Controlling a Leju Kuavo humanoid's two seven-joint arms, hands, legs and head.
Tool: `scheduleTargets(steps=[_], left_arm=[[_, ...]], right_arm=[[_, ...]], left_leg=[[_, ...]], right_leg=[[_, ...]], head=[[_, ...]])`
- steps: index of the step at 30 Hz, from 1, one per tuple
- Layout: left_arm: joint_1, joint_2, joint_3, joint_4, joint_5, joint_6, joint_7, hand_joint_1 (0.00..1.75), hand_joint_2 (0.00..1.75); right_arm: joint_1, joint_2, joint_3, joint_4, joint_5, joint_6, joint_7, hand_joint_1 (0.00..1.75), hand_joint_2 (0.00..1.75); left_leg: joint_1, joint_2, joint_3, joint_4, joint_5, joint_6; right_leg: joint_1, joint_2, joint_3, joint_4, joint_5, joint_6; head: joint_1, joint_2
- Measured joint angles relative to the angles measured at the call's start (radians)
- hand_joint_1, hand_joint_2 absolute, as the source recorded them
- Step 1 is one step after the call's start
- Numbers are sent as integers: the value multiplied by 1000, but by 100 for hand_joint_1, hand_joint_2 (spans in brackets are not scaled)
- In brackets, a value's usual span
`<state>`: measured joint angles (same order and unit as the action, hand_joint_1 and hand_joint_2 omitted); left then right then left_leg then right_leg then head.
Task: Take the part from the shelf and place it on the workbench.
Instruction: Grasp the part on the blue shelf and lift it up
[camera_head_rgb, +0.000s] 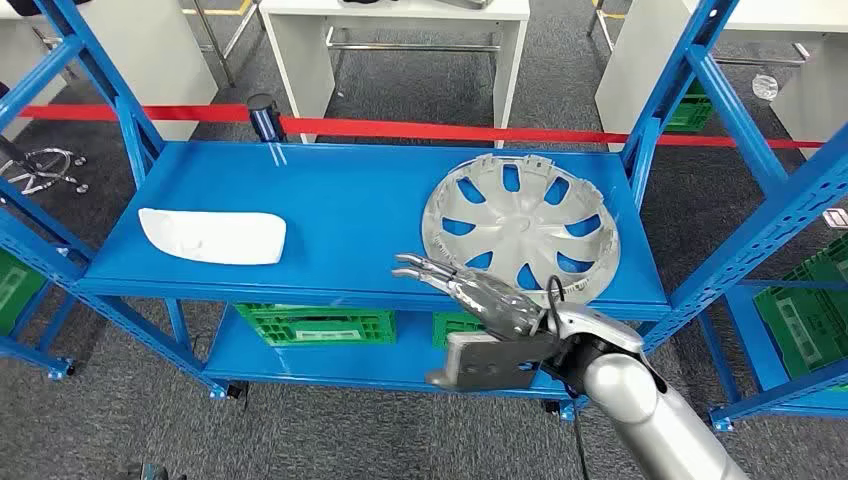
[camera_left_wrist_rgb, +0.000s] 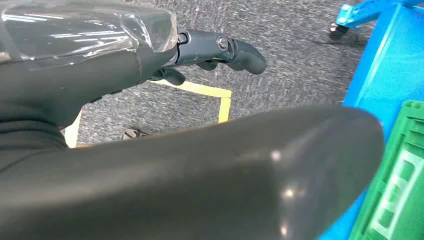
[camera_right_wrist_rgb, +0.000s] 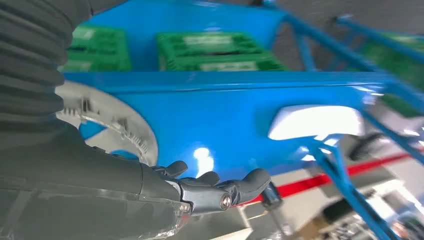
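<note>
A silver wheel cover (camera_head_rgb: 520, 225) lies flat at the right end of the blue shelf deck (camera_head_rgb: 350, 200). A white curved part (camera_head_rgb: 212, 236) lies at the left end. My right hand (camera_head_rgb: 470, 290) reaches over the shelf's front edge, fingers stretched out and holding nothing, its tips just left of the cover's near rim. In the right wrist view that hand (camera_right_wrist_rgb: 215, 187) hovers above the deck (camera_right_wrist_rgb: 215, 115) beside the wheel cover (camera_right_wrist_rgb: 115, 130), with the white part (camera_right_wrist_rgb: 315, 121) further off. My left hand (camera_left_wrist_rgb: 220, 50) hangs over the carpet, holding nothing.
Green crates (camera_head_rgb: 315, 323) sit on the lower deck, and more (camera_head_rgb: 810, 310) on the neighbouring rack at right. A red barrier tape (camera_head_rgb: 400, 128) and white tables (camera_head_rgb: 400, 40) stand behind the shelf. Blue uprights frame both ends. Yellow floor tape (camera_left_wrist_rgb: 210, 92) and a green crate (camera_left_wrist_rgb: 400, 190) lie near my left hand.
</note>
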<state>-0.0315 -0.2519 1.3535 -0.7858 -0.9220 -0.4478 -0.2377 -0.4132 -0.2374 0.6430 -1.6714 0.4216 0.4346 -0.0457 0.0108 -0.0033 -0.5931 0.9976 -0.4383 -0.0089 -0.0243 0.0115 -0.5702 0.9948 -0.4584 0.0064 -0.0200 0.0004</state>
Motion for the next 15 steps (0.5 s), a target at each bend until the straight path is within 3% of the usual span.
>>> scheduleTargets(steps=[3, 5, 7, 8, 9, 10, 12, 13, 15], left_arm=[[0, 5, -2, 13, -1, 6, -2, 0, 0], [-1, 7, -5, 23, -2, 9, -3, 0, 0], [-1, 8, -6, 27, -4, 8, -3, 0, 0], [-1, 7, -6, 28, -6, 6, -2, 0, 0], [-1, 6, -6, 27, -8, 2, -1, 0, 0], [-1, 3, -6, 26, -9, -2, 1, 0, 0], [-1, -2, -6, 21, -10, -10, 4, 0, 0], [-1, -5, -6, 19, -11, -12, 5, 0, 0], [-1, -7, -6, 17, -14, -14, 8, 0, 0]], right_arm=[[-22, 7, 27, 28, 43, -19, 7, 0, 175], [-41, 11, 47, 52, 72, -34, 14, 0, 175], [-51, 15, 65, 82, 106, -49, 27, 0, 175], [-54, 18, 73, 100, 127, -59, 37, 0, 175], [-58, 21, 80, 120, 153, -70, 48, 0, 175], [-63, 25, 84, 140, 181, -82, 59, 0, 175], [-78, 35, 87, 182, 249, -108, 80, 0, 175], [-84, 42, 86, 203, 282, -119, 89, 0, 175], [-91, 56, 81, 247, 341, -134, 107, 0, 175]], left_leg=[[2, 0, 11, -12, 8, 17], [4, 1, 17, -21, 14, 29], [0, 0, 17, -22, 13, 35], [-2, -2, 17, -21, 12, 36], [-4, -3, 17, -21, 12, 36], [-5, -5, 18, -20, 11, 36], [-9, -7, 17, -14, 8, 31], [-12, -8, 16, -11, 5, 27], [-15, -9, 14, -7, 2, 19]], right_leg=[[-1, -3, -9, 17, -10, 8], [0, -5, -55, 108, -52, 2], [0, -5, -128, 251, -102, -3], [0, -5, -152, 294, -111, -1], [0, -5, -159, 300, -105, 3], [0, -5, -142, 258, -83, 9], [2, -5, -73, 109, -24, 15], [4, -5, -44, 50, -2, 11], [9, -5, -22, 8, 13, -3]], head=[[1, 0], [3, 0], [4, 0], [4, 0], [4, 0], [4, 0], [4, 0], [4, 0], [3, 0]])
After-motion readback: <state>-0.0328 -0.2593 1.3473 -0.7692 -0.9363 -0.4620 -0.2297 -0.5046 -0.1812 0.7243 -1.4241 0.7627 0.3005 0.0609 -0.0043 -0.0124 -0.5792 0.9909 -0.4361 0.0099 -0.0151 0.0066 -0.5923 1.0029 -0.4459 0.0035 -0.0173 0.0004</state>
